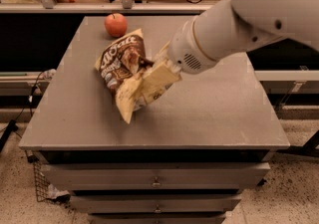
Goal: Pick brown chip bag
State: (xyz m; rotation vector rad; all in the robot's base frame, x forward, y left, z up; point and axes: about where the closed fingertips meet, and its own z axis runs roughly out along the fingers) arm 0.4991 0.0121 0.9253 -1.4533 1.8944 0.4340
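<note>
Reaching in from the right, the gripper [153, 79] sat over the middle of the flat grey metal surface [214, 113], its jaws clenched on the brown chip bag [122, 61]. The bag hung tilted and crumpled, its pale lower corner close to the top. A round red apple [115, 24] stood just behind the bag, near the far edge. Bare top stretched to the front and right edges, above the drawers [156, 175].

1. Bag [121, 61]: white lettering stands on its dark brown panel. The panel is crumpled, so only "Salt" can be read, and that only partly.
2. Gripper [152, 79]: clamped on the bag's right edge, mid-scene; no readable marks.
</note>
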